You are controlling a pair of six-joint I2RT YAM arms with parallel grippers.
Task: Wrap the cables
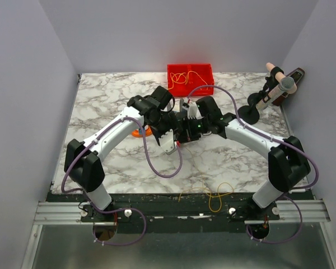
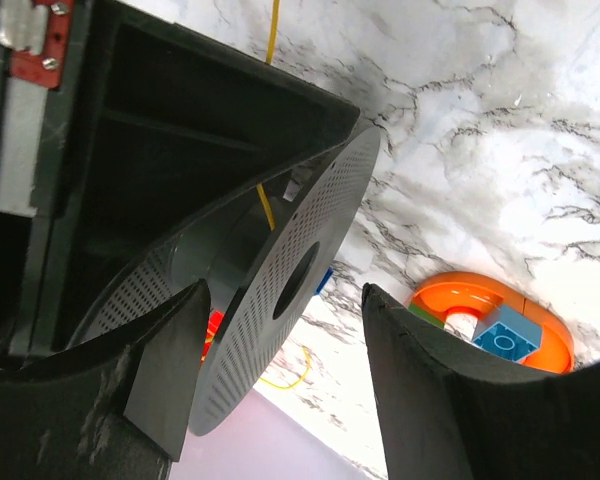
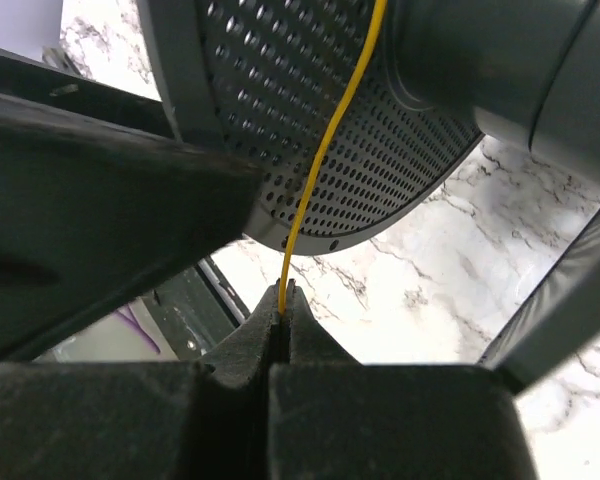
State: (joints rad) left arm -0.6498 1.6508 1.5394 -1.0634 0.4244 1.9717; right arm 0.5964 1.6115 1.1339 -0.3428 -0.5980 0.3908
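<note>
- The right fingers [image 3: 400, 420] are pressed fully together, and a thin yellow cable [image 3: 320, 170] is pinched in the seam between their tips.
- From this pinch the cable rises towards 12 o'clock, across the face of a grey perforated spool [image 3: 400, 170] that stands just above the fingers.
- The left fingers [image 2: 430, 400] are apart, quite wide, and the round flange of the spool [image 2: 290, 270] stands on its edge between them.
- The finger at 9 o'clock lies against the flange or just beside it. The finger at 3 o'clock is clear of it, with bare bench [image 2: 500, 150] in the gap.
- A short piece of the yellow cable [image 2: 266, 205] shows behind the flange, near the spool's core.
- In the top view both arms meet near the centre of the bench [image 1: 229, 157].
- The free end of the same cable [image 1: 215, 195] lies in loose loops at the 6 o'clock edge of the bench.
- More cables [image 1: 182, 77] lie inside the red bin [image 1: 204, 70] at 12 o'clock.
- An orange piece [image 2: 450, 300] with a blue brick [image 2: 500, 335] lies near the left fingers.
</note>
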